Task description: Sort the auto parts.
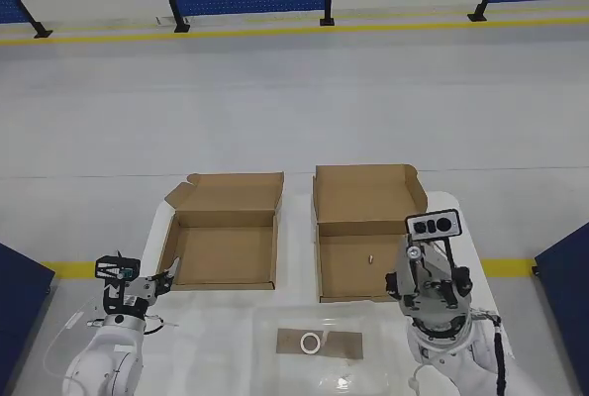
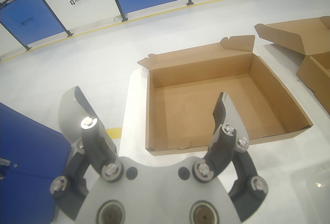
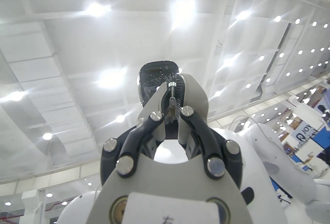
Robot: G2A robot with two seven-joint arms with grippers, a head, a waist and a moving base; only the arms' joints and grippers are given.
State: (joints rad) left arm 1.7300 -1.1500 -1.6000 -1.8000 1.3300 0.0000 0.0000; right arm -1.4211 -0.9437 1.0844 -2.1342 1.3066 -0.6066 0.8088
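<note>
R tool [image 3: 171,88] clamped on a small silver metal part [image 3: 157,70], raised beside the right cardboard box [image 1: 343,267]. I judge it light, stiff; metal prob slick, so firm pinch on sides. L tool [image 2: 149,92] wide open, empty.

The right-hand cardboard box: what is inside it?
One small pale part lies on the floor of the right-hand box. The right gripper, raised and shut on a small silver metal part, covers the box's near right corner, so anything there is hidden.

left box [image 1: 225,259] beside right box [image 1: 345,279], ring [image 1: 311,343] nearer
</note>
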